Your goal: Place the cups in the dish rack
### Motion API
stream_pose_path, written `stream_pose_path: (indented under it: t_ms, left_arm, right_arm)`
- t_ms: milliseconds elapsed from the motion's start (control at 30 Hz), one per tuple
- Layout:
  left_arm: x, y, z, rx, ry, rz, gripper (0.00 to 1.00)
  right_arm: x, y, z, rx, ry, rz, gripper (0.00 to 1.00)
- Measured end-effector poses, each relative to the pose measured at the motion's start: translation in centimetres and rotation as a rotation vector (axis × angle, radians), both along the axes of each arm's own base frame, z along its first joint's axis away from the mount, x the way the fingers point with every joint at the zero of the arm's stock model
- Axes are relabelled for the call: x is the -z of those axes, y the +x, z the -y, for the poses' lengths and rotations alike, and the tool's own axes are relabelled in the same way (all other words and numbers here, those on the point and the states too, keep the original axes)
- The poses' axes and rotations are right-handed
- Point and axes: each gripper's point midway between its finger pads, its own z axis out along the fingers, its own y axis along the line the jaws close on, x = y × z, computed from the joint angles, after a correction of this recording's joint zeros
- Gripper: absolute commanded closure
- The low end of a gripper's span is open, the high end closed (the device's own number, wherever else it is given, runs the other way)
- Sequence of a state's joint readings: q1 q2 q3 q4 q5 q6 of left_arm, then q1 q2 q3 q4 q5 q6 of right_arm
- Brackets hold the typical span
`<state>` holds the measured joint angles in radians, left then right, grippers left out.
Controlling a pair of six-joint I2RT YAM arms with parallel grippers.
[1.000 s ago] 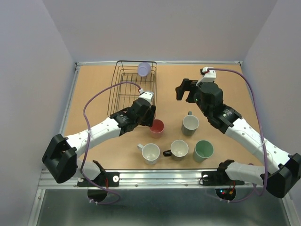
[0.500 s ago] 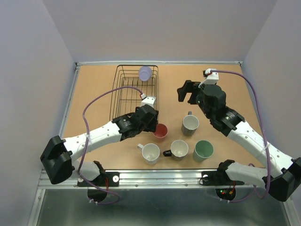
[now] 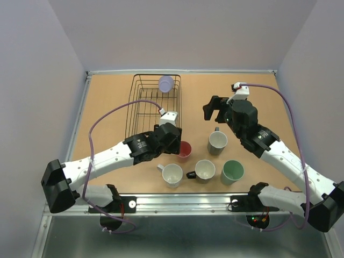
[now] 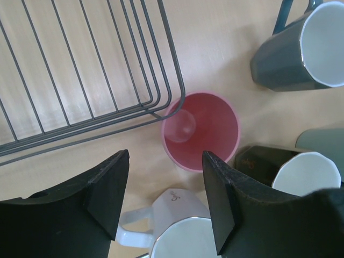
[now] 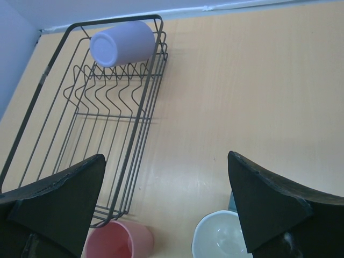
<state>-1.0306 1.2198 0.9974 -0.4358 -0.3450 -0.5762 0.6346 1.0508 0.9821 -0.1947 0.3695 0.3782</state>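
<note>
The black wire dish rack (image 3: pixel 141 107) (image 4: pixel 80 80) (image 5: pixel 102 134) stands at the back left, with a lavender cup (image 3: pixel 166 83) (image 5: pixel 122 43) lying in its far end. On the table stand a pink cup (image 3: pixel 184 150) (image 4: pixel 201 130) (image 5: pixel 118 241), a white cup (image 3: pixel 172 174) (image 4: pixel 177 226), a black-handled cup (image 3: pixel 205 170) (image 4: pixel 290 166), a mint green cup (image 3: pixel 233 171) and a grey cup with a white inside (image 3: pixel 217 142) (image 4: pixel 298 48) (image 5: pixel 223 236). My left gripper (image 3: pixel 176 144) (image 4: pixel 165 161) hangs open above the pink and white cups, holding nothing. My right gripper (image 3: pixel 213 109) (image 5: pixel 165 161) is wide open and empty, above the table beyond the grey cup.
The pink cup sits against the rack's near right corner. The cups on the table stand close together in the near middle. Walls close the table on the left, back and right.
My left arm has moved slightly back toward me and up. The rack shifted slightly and settled. The right gripper barely moved.
</note>
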Motion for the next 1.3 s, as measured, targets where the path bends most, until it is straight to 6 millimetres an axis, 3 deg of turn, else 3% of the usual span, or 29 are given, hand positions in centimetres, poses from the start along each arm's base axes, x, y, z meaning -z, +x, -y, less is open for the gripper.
stream_pose_path:
  t_ms: [267,567,633,767,833,900,1000,1300]
  left_arm:
    - [2.9,-1.0,1.3,0.003,0.057,-0.057,0.35]
    - [5.8,-0.5,1.2,-0.048,0.132,-0.087,0.41]
    - [6.3,-0.5,1.2,-0.054,0.146,-0.091,0.45]
    - [7.2,-0.2,1.5,-0.060,0.159,-0.094,0.62]
    - [7.4,-0.1,1.7,-0.060,0.156,-0.093,0.72]
    - [7.4,0.0,1.8,-0.061,0.153,-0.091,0.88]
    - [7.4,0.1,2.0,-0.058,0.150,-0.088,1.00]
    - [7.0,-0.3,2.2,-0.038,0.138,-0.096,1.00]
  right_arm:
    - [0.0,-0.2,0.1,0.002,0.008,0.000,0.00]
    - [0.5,-0.7,0.5,0.003,-0.005,-0.016,0.00]
    - [0.5,-0.8,0.6,0.004,-0.005,-0.015,0.00]
    - [0.8,-0.8,0.7,0.008,-0.011,-0.022,0.00]
    - [1.3,-0.8,0.8,0.010,-0.019,-0.032,0.00]
    - [1.6,-0.9,0.8,0.010,-0.026,-0.041,0.00]
    - [1.6,-0.9,0.8,0.011,-0.026,-0.041,0.00]
    - [1.8,-1.0,0.9,0.013,-0.026,-0.048,0.00]
